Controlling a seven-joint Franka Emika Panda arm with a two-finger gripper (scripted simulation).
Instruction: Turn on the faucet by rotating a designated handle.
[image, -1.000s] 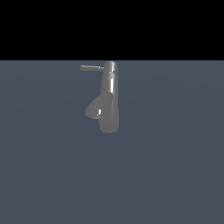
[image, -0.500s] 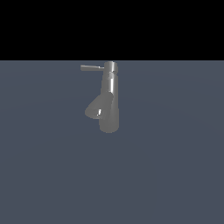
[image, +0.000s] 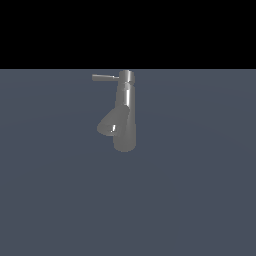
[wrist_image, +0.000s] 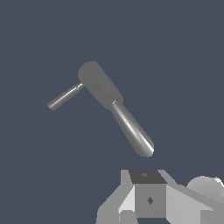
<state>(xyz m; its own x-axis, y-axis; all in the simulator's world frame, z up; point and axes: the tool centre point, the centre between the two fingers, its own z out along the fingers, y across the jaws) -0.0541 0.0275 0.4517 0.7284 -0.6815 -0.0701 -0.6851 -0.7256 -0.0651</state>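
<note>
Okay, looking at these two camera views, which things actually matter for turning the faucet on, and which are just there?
Part of the job:
- shiny grey metal faucet
- thin grey metal lever handle at its cap
- grey blocky gripper, partly visible in the wrist view

Just there:
- plain dark grey-blue surface; nothing else lies about

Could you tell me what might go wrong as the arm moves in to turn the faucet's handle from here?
1. The handle is a thin bar, while the stubby spout on the faucet points to the same side in the exterior view; the arm might push the spout instead.
2. Only part of the pincer shows in the wrist view, apart from the handle, so a misaligned approach could slip off the bar.
</note>
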